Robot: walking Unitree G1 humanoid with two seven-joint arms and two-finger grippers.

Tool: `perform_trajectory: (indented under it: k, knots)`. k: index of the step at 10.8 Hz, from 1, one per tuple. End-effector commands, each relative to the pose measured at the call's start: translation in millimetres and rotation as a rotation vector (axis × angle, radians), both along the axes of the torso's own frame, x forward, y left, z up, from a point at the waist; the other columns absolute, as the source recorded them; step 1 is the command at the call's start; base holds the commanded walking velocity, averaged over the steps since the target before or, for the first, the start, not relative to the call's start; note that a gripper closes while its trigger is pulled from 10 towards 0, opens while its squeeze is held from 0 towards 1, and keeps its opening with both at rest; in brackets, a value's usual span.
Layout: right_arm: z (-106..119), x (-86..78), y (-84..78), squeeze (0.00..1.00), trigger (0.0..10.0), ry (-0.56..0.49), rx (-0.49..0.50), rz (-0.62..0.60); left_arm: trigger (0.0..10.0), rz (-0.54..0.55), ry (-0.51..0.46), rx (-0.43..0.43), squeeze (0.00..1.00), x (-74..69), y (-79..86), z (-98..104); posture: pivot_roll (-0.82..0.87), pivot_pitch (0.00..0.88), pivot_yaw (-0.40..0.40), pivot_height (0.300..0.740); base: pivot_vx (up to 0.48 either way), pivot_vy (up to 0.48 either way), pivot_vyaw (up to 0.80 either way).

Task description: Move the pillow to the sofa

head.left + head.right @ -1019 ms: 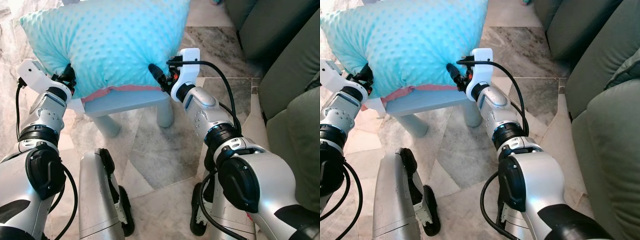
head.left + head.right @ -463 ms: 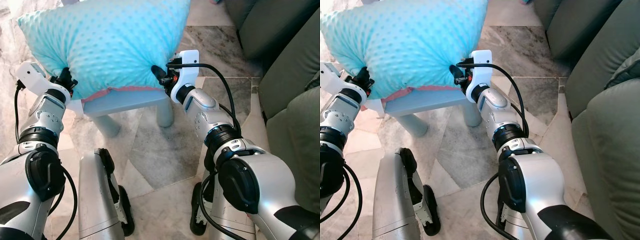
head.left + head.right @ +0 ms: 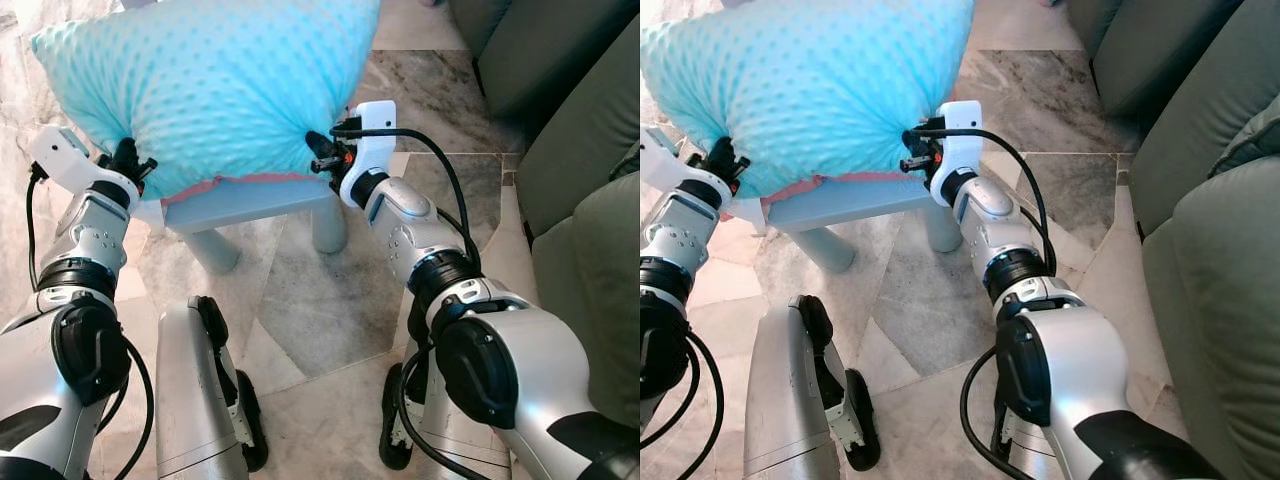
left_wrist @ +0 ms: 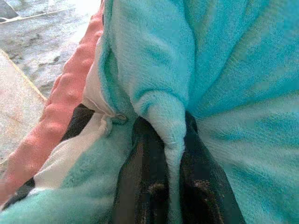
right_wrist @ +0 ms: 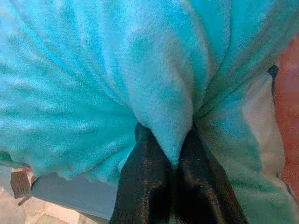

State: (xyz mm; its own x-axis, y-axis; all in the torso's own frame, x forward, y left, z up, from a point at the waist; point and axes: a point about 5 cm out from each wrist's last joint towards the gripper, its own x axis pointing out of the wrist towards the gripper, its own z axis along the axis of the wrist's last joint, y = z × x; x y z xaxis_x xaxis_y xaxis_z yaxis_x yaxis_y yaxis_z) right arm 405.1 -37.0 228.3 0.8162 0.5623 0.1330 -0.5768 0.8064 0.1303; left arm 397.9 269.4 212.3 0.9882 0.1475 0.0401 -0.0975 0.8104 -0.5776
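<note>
Nearest the camera, the robot's legs (image 3: 205, 390) stand on marble floor (image 3: 330, 300). Left gripper (image 3: 127, 158) is clamped on a fold of the pillow (image 3: 215, 85) at its lower left edge; in the left wrist view both fingers (image 4: 140, 182) pinch a ridge of turquoise fabric. Right gripper (image 3: 318, 152) is clamped on a fold at the pillow's lower right edge; in the right wrist view its fingers (image 5: 145, 186) squeeze the fabric likewise. The pillow, turquoise and dotted, with a pink pillow beneath it, spans the two grippers above a pale blue stool (image 3: 250, 205). The grey-green sofa (image 3: 570, 130) stands to the right, well apart from the pillow.
</note>
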Motion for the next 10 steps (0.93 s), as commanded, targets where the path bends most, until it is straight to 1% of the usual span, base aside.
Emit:
perform_trajectory:
  k: [1, 2, 3, 4, 5, 6, 7, 8, 9, 10]
  knots:
    - [-14.7, -5.3, 8.5, 0.0, 0.0, 0.035, -0.012, 0.031, 0.0, 0.008, 0.068, -0.004, 0.0, -5.6, 3.0, -20.2, -0.07, 0.541, 0.037, 0.454, 0.0, 0.0, 0.0]
    - [-8.2, -5.8, 11.4, 0.0, 0.0, -0.003, -0.008, 0.048, 0.0, 0.01, 0.043, 0.026, 0.0, -5.3, 3.3, -16.4, -0.07, 0.537, 0.039, 0.454, 0.0, 0.0, 0.0]
    - [-4.0, -6.2, 13.3, 0.0, 0.0, -0.029, -0.011, 0.063, 0.0, -0.007, -0.01, 0.079, 0.0, -4.4, 1.3, -9.5, -0.07, 0.527, 0.04, 0.454, 0.0, 0.0, 0.0]
    - [0.2, -5.9, 12.1, 0.0, 0.0, -0.058, -0.014, 0.065, 0.0, -0.001, -0.063, 0.122, 0.0, -6.9, 3.3, -7.0, -0.07, 0.517, 0.041, 0.454, 0.0, 0.0, 0.0]
    - [3.4, -5.8, 8.0, 0.0, 0.0, -0.096, -0.011, 0.068, 0.0, 0.027, -0.104, 0.177, 0.0, -13.6, 9.4, -9.5, -0.06, 0.486, 0.042, 0.454, 0.0, 0.0, 0.0]
    - [4.1, -6.2, 2.4, 0.0, 0.0, -0.131, -0.013, 0.072, 0.0, 0.043, -0.139, 0.202, 0.0, -21.0, 14.6, -11.7, -0.06, 0.464, 0.045, 0.454, 0.0, 0.0, 0.0]
    - [-0.9, -8.0, -7.0, 0.0, 0.0, -0.164, -0.016, 0.073, 0.0, 0.088, -0.177, 0.132, 0.0, -33.4, 25.7, -15.8, -0.06, 0.425, 0.051, 0.454, 0.0, 0.0, 0.0]
    - [-8.0, -10.5, -14.7, 0.0, 0.0, -0.184, -0.019, 0.058, 0.0, 0.102, -0.207, 0.233, 0.0, -46.5, 28.9, -16.5, -0.07, 0.377, 0.055, 0.454, 0.0, 0.0, 0.0]
    - [-14.0, -13.0, -20.0, 0.0, 0.0, -0.191, -0.008, 0.039, 0.0, 0.097, -0.236, 0.286, 0.0, -55.8, 25.4, -16.6, -0.07, 0.345, 0.059, 0.454, 0.0, 0.0, 0.0]
    - [-18.8, -16.8, -21.5, 0.0, 0.0, -0.213, -0.022, 0.045, 0.0, 0.102, -0.255, 0.315, 0.0, -61.6, 22.1, -16.4, -0.08, 0.292, 0.065, 0.454, 0.0, 0.0, 0.0]
